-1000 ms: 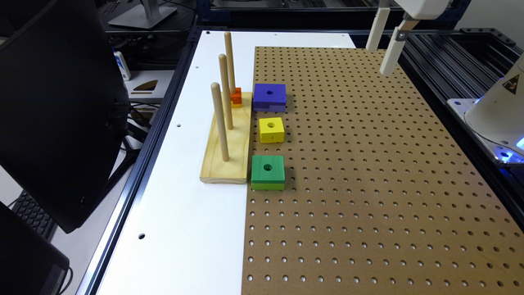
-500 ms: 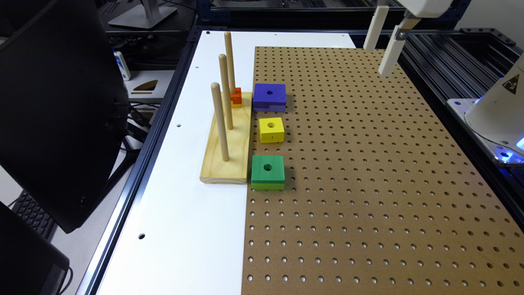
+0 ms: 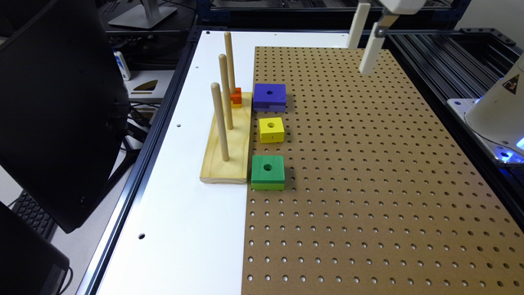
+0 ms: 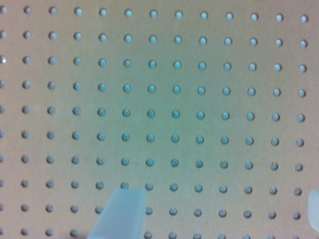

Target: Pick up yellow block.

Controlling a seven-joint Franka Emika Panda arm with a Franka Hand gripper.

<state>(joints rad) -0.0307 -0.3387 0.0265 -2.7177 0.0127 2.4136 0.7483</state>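
The brown perforated hardboard [image 3: 368, 172] lies mostly bare, with wide free room across it, and the white gripper [image 3: 362, 49], cut off at the frame's top, hangs spread and empty above its far edge. Near the board's edge on the exterior view's left, the small bright yellow block [image 3: 272, 130] sits between the purple block [image 3: 269, 97] and the green block [image 3: 267, 172], beside the pale wooden peg base [image 3: 227, 143]. In the wrist view one finger [image 4: 119, 214] is blurred.

We saw almost no change across the last second. Our gripper [image 3: 363, 43] had edged very slightly toward the exterior view's left, toward the purple block [image 3: 269, 97], and hung high above the far end of the pegboard [image 3: 368, 184], well apart from that block. In the wrist view its two fingers [image 4: 119, 214] stood wide apart over bare board.
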